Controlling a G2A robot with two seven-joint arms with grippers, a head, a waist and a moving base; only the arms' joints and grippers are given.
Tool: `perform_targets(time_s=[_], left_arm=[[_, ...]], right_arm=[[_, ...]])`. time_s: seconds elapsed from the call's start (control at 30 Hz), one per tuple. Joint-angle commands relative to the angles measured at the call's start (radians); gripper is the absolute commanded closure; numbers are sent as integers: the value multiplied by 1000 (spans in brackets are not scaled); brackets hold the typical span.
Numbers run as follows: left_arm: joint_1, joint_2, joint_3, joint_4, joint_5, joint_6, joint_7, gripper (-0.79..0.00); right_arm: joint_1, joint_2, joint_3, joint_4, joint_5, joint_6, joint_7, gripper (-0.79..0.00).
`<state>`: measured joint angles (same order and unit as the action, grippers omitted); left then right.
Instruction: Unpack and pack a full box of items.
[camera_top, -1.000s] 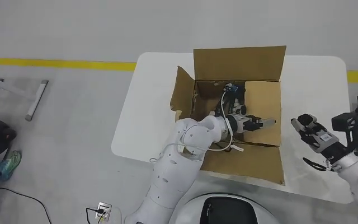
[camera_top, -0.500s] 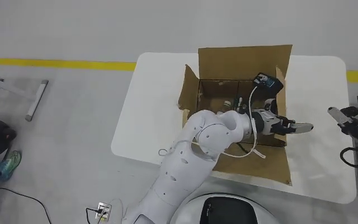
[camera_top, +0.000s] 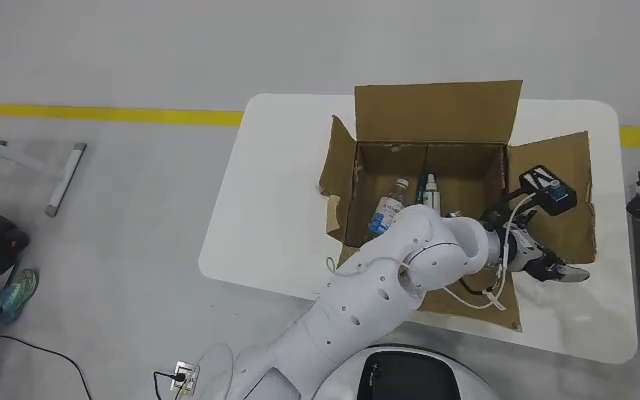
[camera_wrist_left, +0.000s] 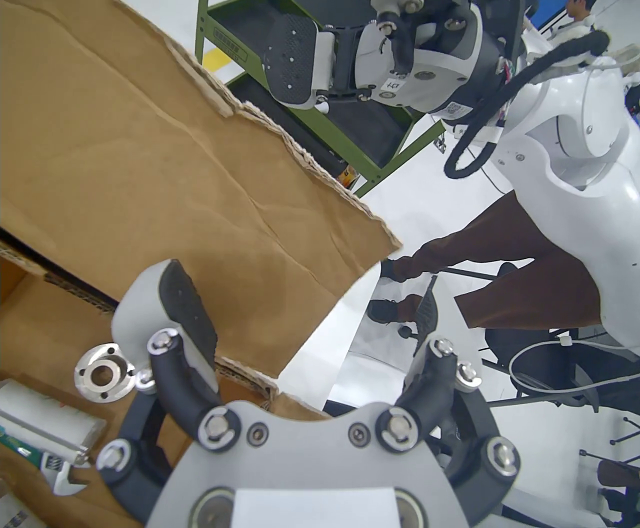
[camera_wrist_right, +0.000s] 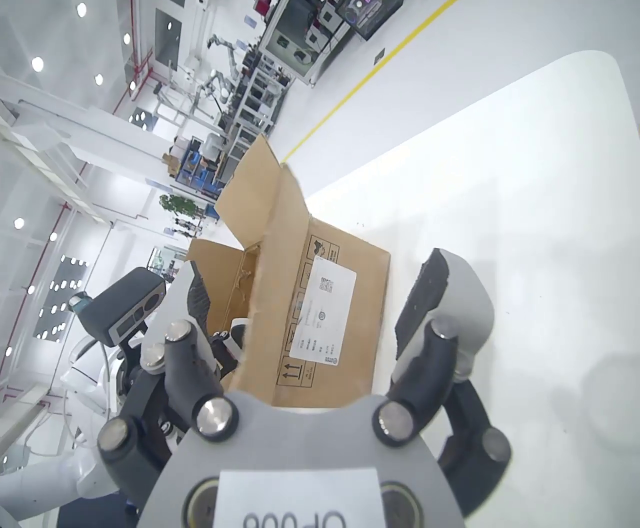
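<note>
A small clear bottle and a white one lie inside the open brown cardboard box (camera_top: 435, 112), right of centre on the white table (camera_top: 270, 200). The left end effector (camera_top: 562, 270) hovers by the box's right flap, fingers apart and empty. The right end effector (camera_wrist_right: 320, 295) is spread wide too.
</note>
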<state>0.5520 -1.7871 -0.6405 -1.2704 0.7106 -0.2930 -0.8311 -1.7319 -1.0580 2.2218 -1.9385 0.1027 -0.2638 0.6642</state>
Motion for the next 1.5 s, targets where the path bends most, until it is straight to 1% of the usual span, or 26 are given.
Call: perform_targets(time_s=[0.0, 0.07, 0.17, 0.2, 0.3, 0.37, 0.4, 0.43, 0.47, 0.5, 0.53, 0.57, 0.67, 0.73, 0.8, 0.93, 1.07, 1.17, 1.23, 1.33, 1.47], left_arm=[[-5, -4, 6, 14, 1, -1, 3, -785], [-9, -6, 7, 24, 6, 1, 5, -785], [-11, -6, 3, 29, 13, 4, 6, -785], [-11, -6, 0, 28, 18, 5, 6, -785], [-6, -2, -15, 16, 28, 10, 6, -785], [0, 2, -24, 4, 45, 13, 3, -785], [4, 5, -28, -3, 53, 13, 1, -785], [9, 7, -32, -9, 59, 13, -1, -785], [14, 9, -37, -16, 63, 13, -4, -785], [19, 12, -42, -23, 69, 14, -7, -785], [22, 14, -48, -33, 77, 16, -9, -785], [27, 17, -54, -43, 82, 17, -10, -785], [34, 32, -91, -81, 155, 35, -8, -785], [44, 45, -131, -103, 217, 60, -3, -785], [49, 63, -161, -122, 346, 83, -14, -785], [74, 101, -198, -150, 646, 84, -63, -785], [131, 129, -236, -181, 796, 64, -125, -785], [164, 136, -240, -179, 844, 74, -202, -785], [172, 134, -241, -169, 833, 93, -249, -785], [175, 127, -239, -164, 784, 103, -266, -785], [172, 126, -232, -162, 783, 89, -261, -785]], right_arm=[[3, 2, -11, 10, -12, -6, 14, -443], [6, 2, -29, 18, -14, -11, 18, -431], [9, 4, -54, 35, -79, -14, 11, -394], [12, 3, -66, 41, -90, -10, -1, -394], [20, 2, -97, 56, -87, -15, -9, -388], [28, 3, -116, 65, -85, -22, -8, -357], [31, 3, -123, 68, -93, -21, -8, -296], [35, 4, -130, 69, -98, -21, -7, -262], [39, 4, -138, 71, -100, -20, -5, -197], [42, 4, -143, 72, -102, -20, -3, -108], [44, 4, -148, 73, -101, -25, -4, -83], [46, 5, -151, 75, -100, -30, -4, 0], [45, 5, -157, 79, -106, -34, -6, 0], [43, 6, -158, 78, -109, -37, -6, 0], [38, 6, -158, 73, -110, -38, -8, 0], [29, 6, -154, 60, -117, -41, -11, 0], [21, 7, -152, 49, -136, -46, -15, 0], [17, 7, -155, 42, -141, -44, -20, 0], [16, 7, -157, 36, -148, -44, -20, 0], [14, 8, -158, 28, -158, -45, -22, 0], [10, 9, -157, 21, -171, -47, -28, 0]])
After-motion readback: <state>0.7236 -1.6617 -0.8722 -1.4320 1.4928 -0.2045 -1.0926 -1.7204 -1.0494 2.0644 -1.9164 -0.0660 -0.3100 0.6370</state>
